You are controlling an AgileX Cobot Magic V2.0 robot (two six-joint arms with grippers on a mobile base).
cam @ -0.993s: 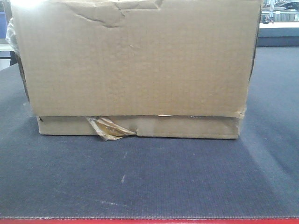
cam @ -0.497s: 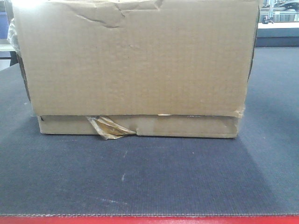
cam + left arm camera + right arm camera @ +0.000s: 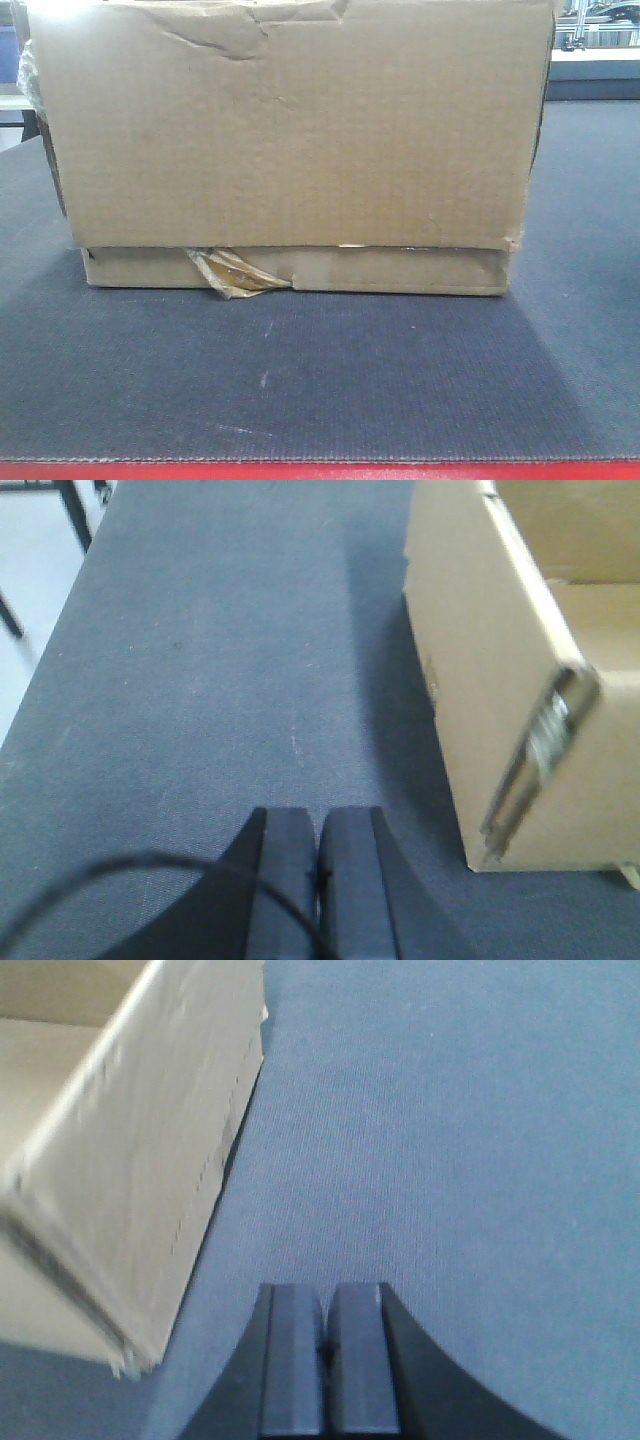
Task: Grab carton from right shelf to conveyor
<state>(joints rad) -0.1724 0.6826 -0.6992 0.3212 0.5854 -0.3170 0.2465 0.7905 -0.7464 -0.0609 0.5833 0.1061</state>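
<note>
On conveyor [image 3: 320, 380] sits carton [image 3: 290, 140]; left gripper [image 3: 318, 880], right gripper [image 3: 326, 1360] pressed together, beside it.

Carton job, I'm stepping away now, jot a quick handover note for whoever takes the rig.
Left gripper: shut, empty, over the belt beside the carton, not touching it.
Right gripper: shut, empty, on the carton's other side, also apart from it.
Carton rests flat on the conveyor, behind its red front edge.
Done: carton is on the belt and released.
Left: apparently nothing but pulling the arms clear. Shelf not in view.
</note>
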